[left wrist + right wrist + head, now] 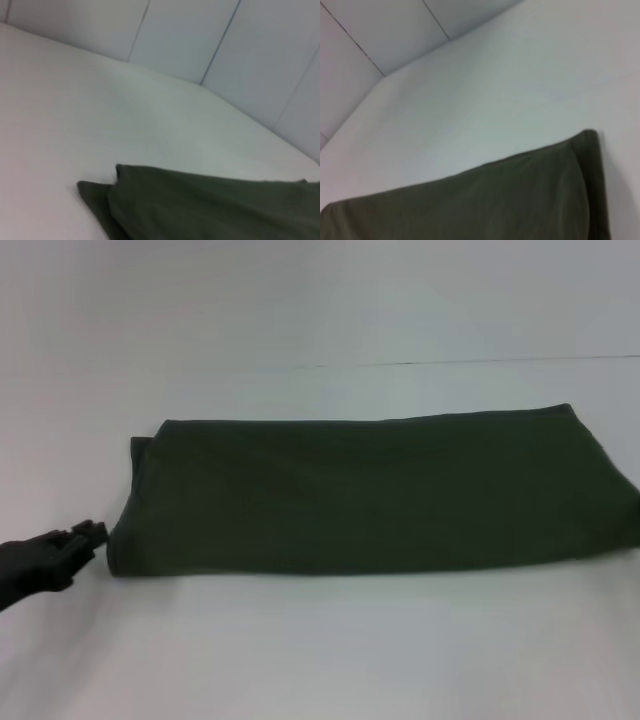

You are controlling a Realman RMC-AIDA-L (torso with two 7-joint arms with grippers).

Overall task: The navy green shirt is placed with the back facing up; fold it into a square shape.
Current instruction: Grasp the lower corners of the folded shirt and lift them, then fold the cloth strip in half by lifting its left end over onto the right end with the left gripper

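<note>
The navy green shirt (pixel 370 495) lies on the white table as a wide folded band, dark olive and plain, reaching from the left-centre to the right edge of the head view. Its layered left end shows in the left wrist view (pixel 200 205), and its other end in the right wrist view (pixel 495 200). My left gripper (pixel 88 537) is low at the far left, just beside the shirt's near-left corner and a little apart from it. The right gripper is out of view.
The white table (pixel 320 650) runs around the shirt, with bare surface in front and behind. A pale panelled wall (pixel 210 35) stands behind the table, its seam lines visible in the wrist views.
</note>
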